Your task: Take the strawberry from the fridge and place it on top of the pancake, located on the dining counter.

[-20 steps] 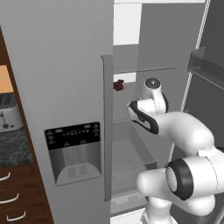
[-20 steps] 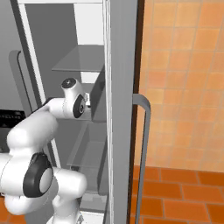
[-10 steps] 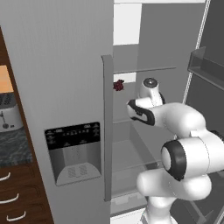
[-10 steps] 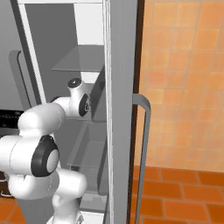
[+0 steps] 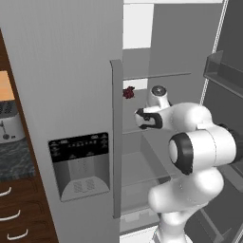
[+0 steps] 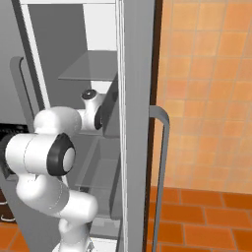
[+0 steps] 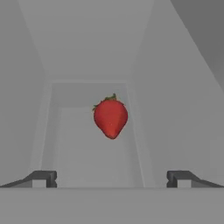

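Reaching into the fridge (image 5: pixel 71 71), we hold the gripper (image 7: pixel 111 178) with fingers spread wide and empty so the strawberry (image 7: pixel 110 117), mid-frame in the hand view and ahead of the tips, can fit between them.

The left base view looks from behind the arm into the open fridge (image 5: pixel 156 57), its shut door close by. The right base view faces the same fridge (image 6: pixel 98 64) from the other side. The hand view looks closely at the strawberry (image 7: pixel 110 117).
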Tool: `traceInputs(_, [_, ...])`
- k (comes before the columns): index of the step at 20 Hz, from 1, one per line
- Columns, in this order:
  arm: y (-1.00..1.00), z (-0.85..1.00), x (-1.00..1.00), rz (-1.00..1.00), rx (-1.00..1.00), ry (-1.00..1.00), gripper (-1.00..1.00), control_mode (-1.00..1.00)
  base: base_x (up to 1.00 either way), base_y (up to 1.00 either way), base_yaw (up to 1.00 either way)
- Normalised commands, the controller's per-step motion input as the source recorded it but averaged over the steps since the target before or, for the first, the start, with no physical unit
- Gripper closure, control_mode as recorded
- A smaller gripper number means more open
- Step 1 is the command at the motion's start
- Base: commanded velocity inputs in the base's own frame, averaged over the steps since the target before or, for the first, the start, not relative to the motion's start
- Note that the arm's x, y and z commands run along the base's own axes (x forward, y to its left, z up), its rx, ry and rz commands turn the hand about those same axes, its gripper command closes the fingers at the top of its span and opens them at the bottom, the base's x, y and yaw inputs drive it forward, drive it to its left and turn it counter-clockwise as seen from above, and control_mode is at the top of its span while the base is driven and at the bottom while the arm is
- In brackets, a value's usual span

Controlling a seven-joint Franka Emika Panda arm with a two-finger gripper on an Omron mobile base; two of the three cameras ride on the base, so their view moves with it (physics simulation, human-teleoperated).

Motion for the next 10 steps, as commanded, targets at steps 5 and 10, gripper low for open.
traceInputs(5, [0.0,-0.12,0.38,0.0,0.0,0.0,-1.0,-1.0,0.0,0.0,0.0])
traceInputs(10, [0.0,-0.1,0.36,0.0,0.0,0.0,-1.0,-1.0,0.0,0.0,0.0])
